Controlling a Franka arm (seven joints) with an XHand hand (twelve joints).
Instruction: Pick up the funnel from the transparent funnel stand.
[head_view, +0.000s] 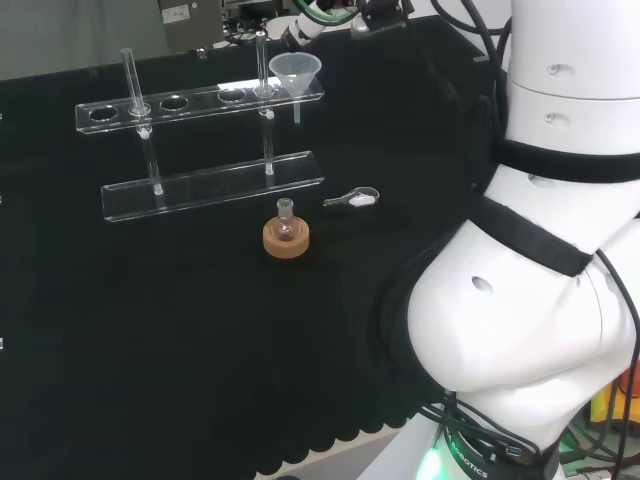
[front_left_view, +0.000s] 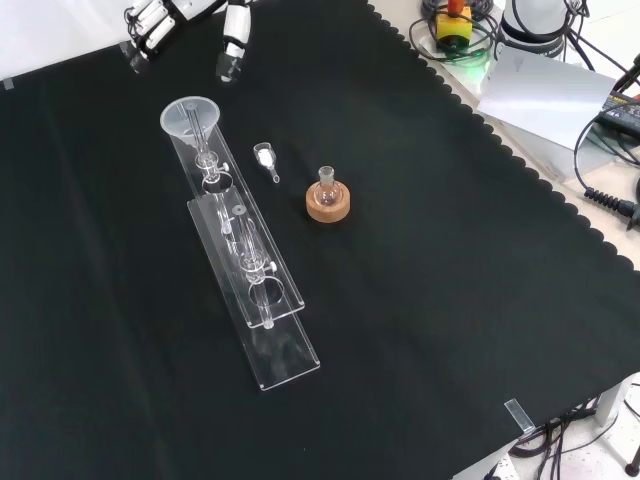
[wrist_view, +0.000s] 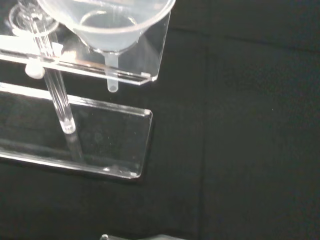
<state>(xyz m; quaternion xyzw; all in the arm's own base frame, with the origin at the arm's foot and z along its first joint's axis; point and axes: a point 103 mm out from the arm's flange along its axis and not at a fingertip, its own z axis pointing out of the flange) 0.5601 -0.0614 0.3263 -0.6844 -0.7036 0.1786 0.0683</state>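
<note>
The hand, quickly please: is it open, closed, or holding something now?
Hand: open, fingers relaxed, holding nothing; it is apart from the funnel, which sits in the stand.

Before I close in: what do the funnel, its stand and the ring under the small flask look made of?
Funnel: translucent, milky plastic, likely.
Stand: clear acrylic by its look, with glossy, bright-edged plates.
Ring: cork, tan and matt.

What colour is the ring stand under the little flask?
Light brown cork; the ring stand shows best in the front view.
</note>
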